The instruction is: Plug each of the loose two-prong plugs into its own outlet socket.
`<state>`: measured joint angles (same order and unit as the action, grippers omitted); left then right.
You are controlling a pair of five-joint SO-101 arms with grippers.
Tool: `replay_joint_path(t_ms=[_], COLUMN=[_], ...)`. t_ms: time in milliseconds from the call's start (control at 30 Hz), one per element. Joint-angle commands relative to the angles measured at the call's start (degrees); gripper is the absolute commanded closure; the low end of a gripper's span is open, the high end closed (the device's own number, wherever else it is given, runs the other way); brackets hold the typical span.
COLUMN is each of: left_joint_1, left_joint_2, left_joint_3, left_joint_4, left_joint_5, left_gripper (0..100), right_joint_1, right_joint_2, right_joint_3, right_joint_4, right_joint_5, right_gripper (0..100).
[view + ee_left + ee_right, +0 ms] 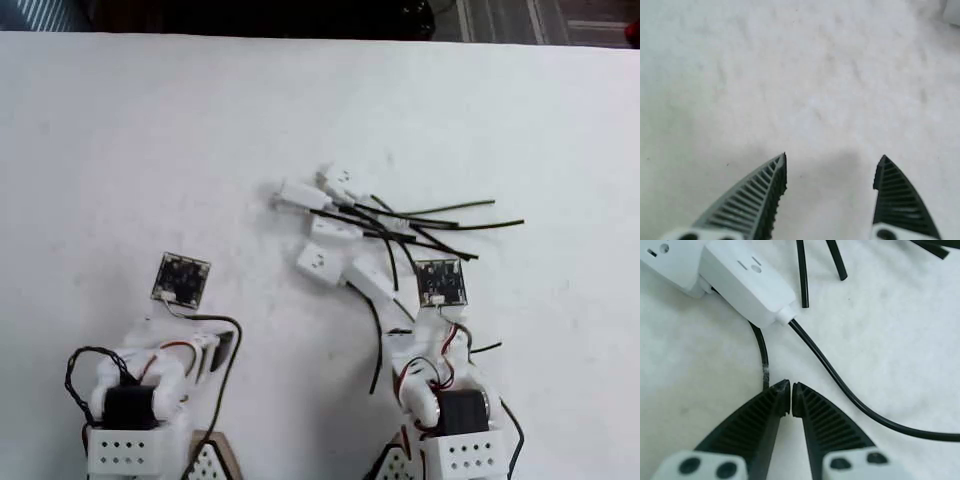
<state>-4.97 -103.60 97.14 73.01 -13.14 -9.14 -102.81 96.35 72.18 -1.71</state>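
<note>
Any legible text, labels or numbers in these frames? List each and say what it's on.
No readable text in any view.
outlet socket: slot holes only, no print visible.
left arm's circuit board: marks too small to read.
right arm's circuit board: marks too small to read.

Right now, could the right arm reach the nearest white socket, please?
Probably yes: the socket lies just ahead of the right gripper, only a thin cable between; its shut jaws must open first.
</note>
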Motion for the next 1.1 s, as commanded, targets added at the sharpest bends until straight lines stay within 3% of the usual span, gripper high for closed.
replay_joint_path(t_ms=[0, 400, 533, 700, 833, 933, 1067], left_joint_1=[0.48, 0.04, 0.4, 0.48, 0.57, 0.57, 0.48], left_joint_2=[-0.31, -0.4, -0.4, -0.4, -0.4, -0.4, -0.4], left_joint_3=[-0.18, -0.26, -1.67, -2.99, -3.08, -3.52, -4.75], left_joint_4=[0.18, 0.0, -5.8, -10.99, -10.99, -10.9, -10.02], left_joint_5=[0.35, 0.09, 0.09, 0.44, 0.53, 0.53, 0.53], left_gripper=[72, 72, 72, 72, 72, 80, 96], right_joint_1=[0.22, -0.75, -0.84, -1.89, 4.09, 9.45, 11.91], right_joint_2=[-0.22, -0.22, -0.31, -0.4, -0.4, -0.4, -0.4], right_joint_3=[0.53, 0.53, 0.53, -0.09, -3.25, -5.89, -9.85], right_joint_4=[0.48, 0.48, 0.48, 0.48, 0.66, 0.48, 0.48], right_joint_5=[0.0, -0.44, 0.18, 7.3, 14.86, 19.6, 20.22], right_gripper=[98.0, 97.8, 97.8, 97.8, 97.8, 98.0, 98.0])
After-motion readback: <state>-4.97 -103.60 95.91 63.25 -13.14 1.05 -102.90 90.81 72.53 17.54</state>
